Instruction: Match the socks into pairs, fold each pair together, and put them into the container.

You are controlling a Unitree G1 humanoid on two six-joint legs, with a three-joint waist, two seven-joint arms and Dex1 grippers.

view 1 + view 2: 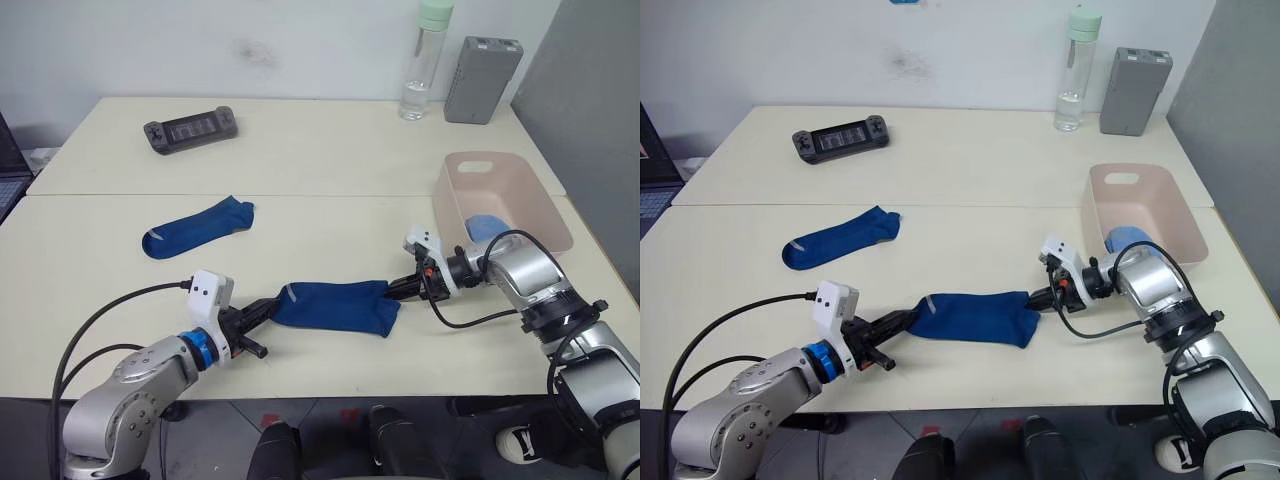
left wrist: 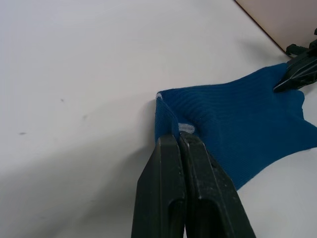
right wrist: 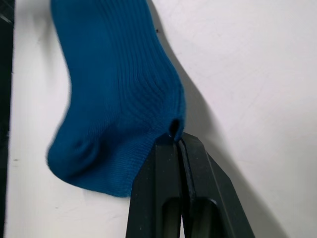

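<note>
Left eye view has both arms on one navy sock (image 1: 335, 305) lying flat near the front edge of the worktop (image 1: 300, 150). Left pincer (image 1: 268, 309) is clamped on the toe end, right pincer (image 1: 397, 288) is clamped on the cuff end, so the sock sits stretched out between them. Both wrist views back that up: fingers pressed together with ribbed knit pinched at the tips.

The other navy sock (image 1: 197, 227) lies on its own further back and to the left, well apart from the held one. So my guess is we're at the matching step for the navy pair, not folding yet. Next move probably means opening both pincers and gripping the same sock again where it lies, without letting either end slip.

The bin (image 1: 545, 210) is pale pink smooth plastic with rounded corners and a handle slot in the far wall, sitting at the right. Something light blue (image 1: 484, 227) and soft already lies inside it, likely a sock pair, can't tell for sure.

The socks are floppy ribbed fabric, so expect bunching and sagging if the two pincers drift closer together
</note>
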